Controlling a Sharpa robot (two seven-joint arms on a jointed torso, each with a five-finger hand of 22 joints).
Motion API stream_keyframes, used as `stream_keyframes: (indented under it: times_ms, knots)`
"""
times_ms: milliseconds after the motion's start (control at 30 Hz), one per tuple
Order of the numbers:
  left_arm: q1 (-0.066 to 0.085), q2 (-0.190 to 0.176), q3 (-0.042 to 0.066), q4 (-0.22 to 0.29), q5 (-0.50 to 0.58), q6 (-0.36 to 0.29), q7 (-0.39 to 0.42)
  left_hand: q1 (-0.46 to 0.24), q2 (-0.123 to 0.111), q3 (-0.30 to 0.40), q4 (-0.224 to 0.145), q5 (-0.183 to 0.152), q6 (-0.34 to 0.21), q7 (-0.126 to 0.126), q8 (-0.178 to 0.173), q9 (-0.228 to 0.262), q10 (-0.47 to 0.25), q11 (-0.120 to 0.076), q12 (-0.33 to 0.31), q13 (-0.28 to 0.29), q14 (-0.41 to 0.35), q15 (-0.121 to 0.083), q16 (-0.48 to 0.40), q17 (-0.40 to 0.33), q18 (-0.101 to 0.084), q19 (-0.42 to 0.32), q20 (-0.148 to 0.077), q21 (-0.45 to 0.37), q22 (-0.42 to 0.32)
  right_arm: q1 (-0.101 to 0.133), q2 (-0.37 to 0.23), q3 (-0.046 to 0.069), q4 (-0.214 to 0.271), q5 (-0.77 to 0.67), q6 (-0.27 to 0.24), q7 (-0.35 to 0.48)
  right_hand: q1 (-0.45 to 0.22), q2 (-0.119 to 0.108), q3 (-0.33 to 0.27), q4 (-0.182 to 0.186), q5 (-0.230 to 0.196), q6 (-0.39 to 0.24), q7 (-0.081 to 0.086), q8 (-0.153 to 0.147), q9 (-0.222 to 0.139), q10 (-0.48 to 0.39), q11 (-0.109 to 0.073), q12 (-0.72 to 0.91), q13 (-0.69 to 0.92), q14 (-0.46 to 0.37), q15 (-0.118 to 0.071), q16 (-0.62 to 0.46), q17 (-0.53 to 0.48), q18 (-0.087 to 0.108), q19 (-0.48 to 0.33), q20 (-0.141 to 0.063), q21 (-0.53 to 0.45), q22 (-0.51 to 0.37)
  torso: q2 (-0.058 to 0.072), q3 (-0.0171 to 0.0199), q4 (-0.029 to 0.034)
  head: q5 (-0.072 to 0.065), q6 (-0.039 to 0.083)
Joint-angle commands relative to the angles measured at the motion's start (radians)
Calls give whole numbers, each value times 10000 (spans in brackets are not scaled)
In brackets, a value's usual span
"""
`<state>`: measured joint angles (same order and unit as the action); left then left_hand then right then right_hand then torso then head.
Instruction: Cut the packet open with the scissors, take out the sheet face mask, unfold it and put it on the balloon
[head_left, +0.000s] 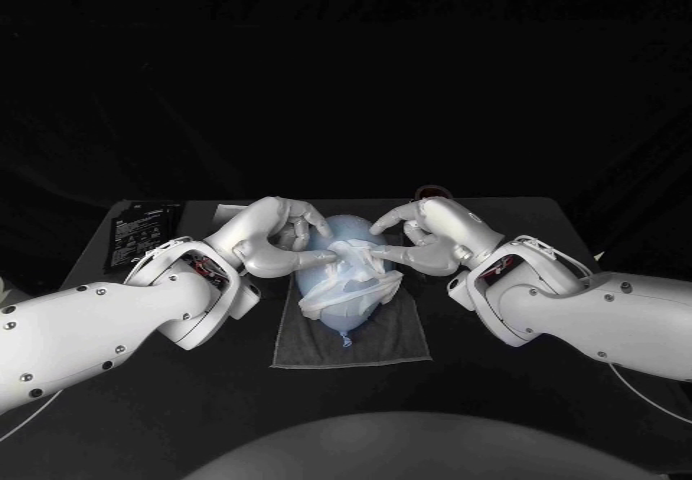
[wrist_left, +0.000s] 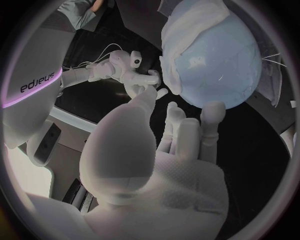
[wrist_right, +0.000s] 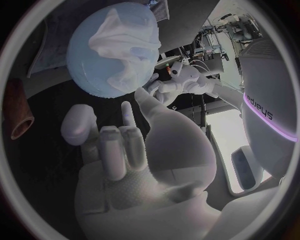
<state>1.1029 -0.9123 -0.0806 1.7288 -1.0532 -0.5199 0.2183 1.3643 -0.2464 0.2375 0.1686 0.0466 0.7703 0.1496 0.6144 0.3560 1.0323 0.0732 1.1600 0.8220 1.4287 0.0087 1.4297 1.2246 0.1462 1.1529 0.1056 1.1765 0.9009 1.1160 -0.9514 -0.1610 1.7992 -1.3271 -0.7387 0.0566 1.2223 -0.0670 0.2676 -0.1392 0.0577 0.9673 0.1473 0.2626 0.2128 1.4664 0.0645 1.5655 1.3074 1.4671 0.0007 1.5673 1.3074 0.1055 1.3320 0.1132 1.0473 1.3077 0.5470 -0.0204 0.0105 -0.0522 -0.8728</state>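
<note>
Our left hand (head_left: 281, 240) and right hand (head_left: 426, 238) meet over the balloon (head_left: 353, 318) on the towel (head_left: 397, 345), mid-table. Wrist views show both hands' fingers spread, gripping nothing, and the mask (wrist_right: 122, 50) draped on the balloon.

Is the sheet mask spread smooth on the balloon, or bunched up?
Bunched up. The mask lies in wrinkled folds over part of the balloon; much blue surface is bare.
</note>
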Motion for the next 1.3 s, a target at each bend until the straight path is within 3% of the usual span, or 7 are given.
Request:
stream_keyframes:
  times_ms: [33,367,933,1300]
  knots:
    - [-6,74,8,4,-804,-186,-884,122,35,-317,161,16,132,-40,162,5,126,-28,122,110,110,-33,96,154,-110,143,-22,144,190,-21,32,7,-27,-524,114,-271,-23,-105,-73,11,-70,37,28,-45,-10,1044,65,53,2634,1037,76,35,2634,-1,-90,-8,-60,1193,-14,6,3,-10,2]
    - [-8,211,9,-14,-1383,-150,-2023,732,343,-1383,741,15,232,-155,581,4,357,-135,419,345,249,-128,278,442,-181,328,-115,487,640,-46,166,7,-185,-678,350,-436,127,22,-63,16,-74,251,-47,6,-10,1044,7,53,2634,1037,40,35,2634,6,-101,-12,-52,1194,0,2,5,-24,2]
    - [-9,230,9,66,-1965,265,-2731,1607,621,-1611,844,21,221,-163,808,-43,348,-150,475,333,307,-136,355,583,-202,348,-121,594,792,-177,449,7,-521,-902,515,-635,370,274,42,11,-82,595,-177,83,-17,1044,-109,53,2634,1037,-56,35,2634,3,-86,-83,-7,1207,-6,2,5,-9,2]
    - [-10,259,9,111,-2012,421,-2802,1792,779,-1600,961,22,169,-147,718,-157,343,-145,463,284,293,-134,354,551,-200,322,-122,604,799,-188,616,9,-748,-949,314,-732,353,268,24,36,-85,519,-150,14,-56,1044,-99,53,2634,1037,-63,35,2634,11,-113,-101,-62,1192,2,9,10,14,2]
